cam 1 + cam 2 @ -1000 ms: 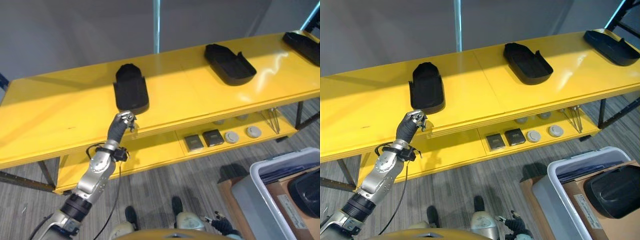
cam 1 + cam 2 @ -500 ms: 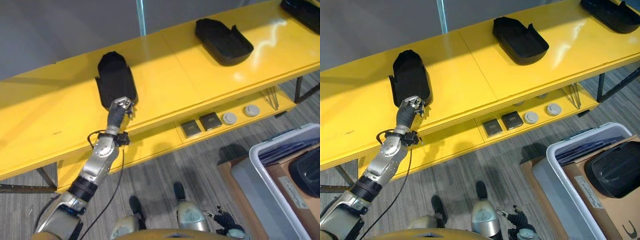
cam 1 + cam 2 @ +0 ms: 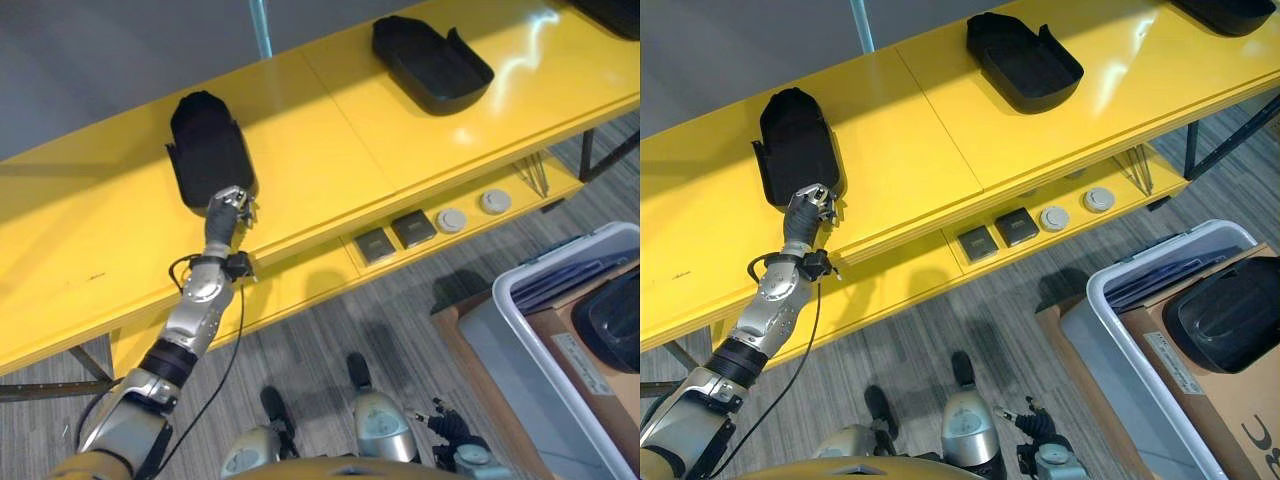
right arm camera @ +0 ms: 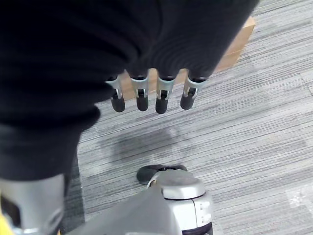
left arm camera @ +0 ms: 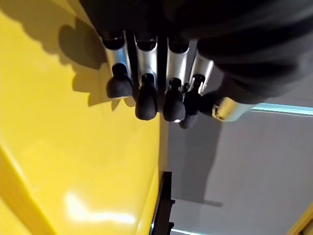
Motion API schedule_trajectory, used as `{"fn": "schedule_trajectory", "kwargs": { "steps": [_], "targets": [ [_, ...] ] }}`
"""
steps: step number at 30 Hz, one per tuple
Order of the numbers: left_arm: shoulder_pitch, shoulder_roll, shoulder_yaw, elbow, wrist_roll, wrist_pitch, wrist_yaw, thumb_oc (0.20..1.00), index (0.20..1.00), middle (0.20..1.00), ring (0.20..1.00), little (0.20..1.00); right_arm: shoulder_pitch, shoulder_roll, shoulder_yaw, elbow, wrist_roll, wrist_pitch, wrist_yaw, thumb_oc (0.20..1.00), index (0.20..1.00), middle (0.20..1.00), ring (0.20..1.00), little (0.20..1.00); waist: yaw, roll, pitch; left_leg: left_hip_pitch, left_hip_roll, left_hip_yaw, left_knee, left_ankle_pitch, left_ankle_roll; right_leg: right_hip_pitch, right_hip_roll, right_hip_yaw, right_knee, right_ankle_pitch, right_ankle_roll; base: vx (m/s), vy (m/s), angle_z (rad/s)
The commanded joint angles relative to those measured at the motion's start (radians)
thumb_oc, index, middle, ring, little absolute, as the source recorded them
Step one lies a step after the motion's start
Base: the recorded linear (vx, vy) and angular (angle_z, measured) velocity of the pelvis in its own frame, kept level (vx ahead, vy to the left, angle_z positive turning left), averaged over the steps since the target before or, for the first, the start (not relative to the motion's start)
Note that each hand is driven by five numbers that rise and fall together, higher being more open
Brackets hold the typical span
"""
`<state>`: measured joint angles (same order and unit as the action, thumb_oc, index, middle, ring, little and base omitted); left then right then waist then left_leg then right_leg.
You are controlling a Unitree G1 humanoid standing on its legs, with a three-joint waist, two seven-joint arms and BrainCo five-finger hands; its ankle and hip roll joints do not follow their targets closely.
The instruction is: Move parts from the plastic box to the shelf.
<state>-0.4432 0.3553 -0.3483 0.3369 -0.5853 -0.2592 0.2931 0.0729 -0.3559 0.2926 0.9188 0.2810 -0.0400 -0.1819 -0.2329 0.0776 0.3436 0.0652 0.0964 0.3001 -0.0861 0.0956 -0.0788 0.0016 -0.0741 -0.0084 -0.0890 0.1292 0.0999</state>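
On yellow shelf point(image 3: 330, 150), black, glossy, shoe-shaped part point(image 3: 205, 150)

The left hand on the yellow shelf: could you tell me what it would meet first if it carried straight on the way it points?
Most likely the black part lying just ahead of the left hand on the yellow shelf. The fingers are curled and hold nothing; whether they already touch the part is unclear.

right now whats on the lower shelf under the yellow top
Two dark square parts and two pale round discs lie on the lower shelf. The top covers whatever sits further back.
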Motion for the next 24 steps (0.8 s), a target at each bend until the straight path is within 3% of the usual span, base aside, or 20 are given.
{"fn": "schedule_trajectory", "kwargs": {
  "steps": [1, 5, 6, 7, 8, 9, 14, 18, 19, 22, 24],
  "targets": [
    [-0.086, 0.028, 0.034, 0.044, -0.013, -0.071, -0.039, 0.2, 0.2, 0.2, 0.2, 0.2, 0.004, -0.008, 0.025, -0.006, 0.005, -0.005, 0.008, 1.0, 1.0, 1.0, 1.0, 1.0, -0.008, -0.029, -0.004, -0.017, 0.004, 0.004, -0.001, -0.067, 0.003, 0.046, 0.017, -0.044, 0.002, -0.113, -0.018, -0.04, -0.007, -0.04],
    [-0.03, 0.031, 0.029, -0.069, 0.008, -0.085, -0.1, 0.2, 0.2, 0.2, 0.2, 0.2, 0.026, 0.009, -0.003, 0.028, -0.002, -0.018, 0.0, 1.0, 1.0, 1.0, 1.0, 1.0, 0.013, -0.028, -0.041, 0.005, 0.005, 0.0, -0.001, -0.072, 0.002, 0.079, 0.017, -0.062, 0.002, -0.123, -0.015, 0.0, -0.007, 0.02],
    [-0.002, 0.03, 0.024, -0.118, 0.024, -0.073, -0.097, 0.702, 0.702, 0.702, 0.702, 0.702, 0.03, 0.016, -0.011, 0.041, -0.008, -0.024, -0.006, 1.0, 1.0, 1.0, 1.0, 1.0, 0.022, -0.027, -0.056, 0.012, 0.006, 0.001, -0.001, -0.074, 0.002, 0.09, 0.016, -0.068, 0.002, -0.126, -0.015, -0.01, -0.01, 0.07],
    [-0.002, 0.03, 0.024, -0.118, 0.024, -0.073, -0.097, 0.702, 0.702, 0.702, 0.702, 0.702, 0.03, 0.016, -0.011, 0.041, -0.008, -0.024, -0.006, 1.0, 1.0, 1.0, 1.0, 1.0, 0.022, -0.027, -0.056, 0.012, 0.006, 0.001, -0.001, -0.074, 0.002, 0.09, 0.016, -0.068, 0.002, -0.126, -0.015, -0.09, -0.018, 0.05],
    [0.08, 0.04, 0.018, -0.229, 0.101, -0.063, -0.076, 1.0, 1.0, 1.0, 1.0, 1.0, 0.026, 0.021, -0.026, 0.073, -0.026, -0.047, -0.016, 1.0, 1.0, 1.0, 1.0, 1.0, 0.052, -0.03, -0.088, 0.031, 0.007, -0.004, -0.001, -0.082, 0.007, 0.119, 0.013, -0.088, 0.002, -0.135, -0.017, -0.16, -0.04, 0.06],
    [0.152, 0.05, 0.024, -0.277, 0.139, -0.079, -0.077, 1.0, 1.0, 1.0, 1.0, 1.0, 0.011, 0.016, -0.04, 0.103, 0.008, -0.058, -0.011, 1.0, 1.0, 1.0, 1.0, 1.0, 0.079, -0.038, -0.113, 0.05, 0.008, -0.015, -0.001, -0.092, 0.014, 0.142, 0.013, -0.102, 0.002, -0.142, -0.023, -0.19, -0.047, 0.13],
    [0.239, 0.067, 0.005, -0.303, 0.208, -0.111, -0.017, 1.0, 1.0, 1.0, 1.0, 1.0, -0.024, 0.012, -0.068, 0.154, 0.09, -0.04, 0.011, 1.0, 1.0, 1.0, 1.0, 1.0, 0.115, -0.062, -0.147, 0.079, 0.008, -0.04, 0.001, -0.108, 0.022, 0.168, 0.021, -0.11, 0.002, -0.149, -0.032, -0.07, -0.056, 0.24],
    [0.288, 0.071, -0.021, -0.27, 0.239, -0.117, 0.025, 1.0, 1.0, 1.0, 1.0, 1.0, -0.061, 0.011, -0.075, 0.201, 0.14, -0.017, 0.039, 1.0, 1.0, 1.0, 1.0, 1.0, 0.142, -0.09, -0.163, 0.094, -0.006, -0.099, 0.037, -0.143, 0.036, 0.182, 0.031, -0.073, 0.002, -0.149, -0.041, -0.02, -0.047, 0.12],
    [0.327, 0.072, -0.026, -0.262, 0.268, -0.136, 0.068, 1.0, 1.0, 1.0, 1.0, 1.0, -0.079, 0.015, -0.062, 0.213, 0.155, -0.016, 0.05, 1.0, 1.0, 1.0, 1.0, 1.0, 0.171, -0.101, -0.165, 0.09, -0.046, -0.205, 0.065, -0.175, 0.054, 0.18, 0.038, -0.019, 0.002, -0.144, -0.039, -0.04, -0.02, -0.05],
    [0.383, 0.081, -0.006, -0.271, 0.329, -0.18, 0.129, 1.0, 1.0, 1.0, 1.0, 1.0, -0.111, 0.02, -0.045, 0.223, 0.131, -0.006, 0.09, 1.0, 1.0, 1.0, 1.0, 1.0, 0.218, -0.118, -0.169, 0.051, -0.122, -0.365, 0.108, -0.2, 0.092, 0.153, 0.05, 0.079, 0.002, -0.119, -0.037, -0.06, -0.008, -1.08],
    [0.387, 0.087, -0.001, -0.277, 0.373, -0.194, 0.129, 1.0, 1.0, 1.0, 1.0, 1.0, -0.111, 0.027, -0.038, 0.223, 0.113, 0.005, 0.099, 1.0, 1.0, 1.0, 1.0, 1.0, 0.223, -0.124, -0.164, 0.043, -0.143, -0.389, 0.118, -0.214, 0.112, 0.135, 0.05, 0.112, 0.016, -0.113, -0.032, -0.07, 0.058, -2.47]
  ]
}}
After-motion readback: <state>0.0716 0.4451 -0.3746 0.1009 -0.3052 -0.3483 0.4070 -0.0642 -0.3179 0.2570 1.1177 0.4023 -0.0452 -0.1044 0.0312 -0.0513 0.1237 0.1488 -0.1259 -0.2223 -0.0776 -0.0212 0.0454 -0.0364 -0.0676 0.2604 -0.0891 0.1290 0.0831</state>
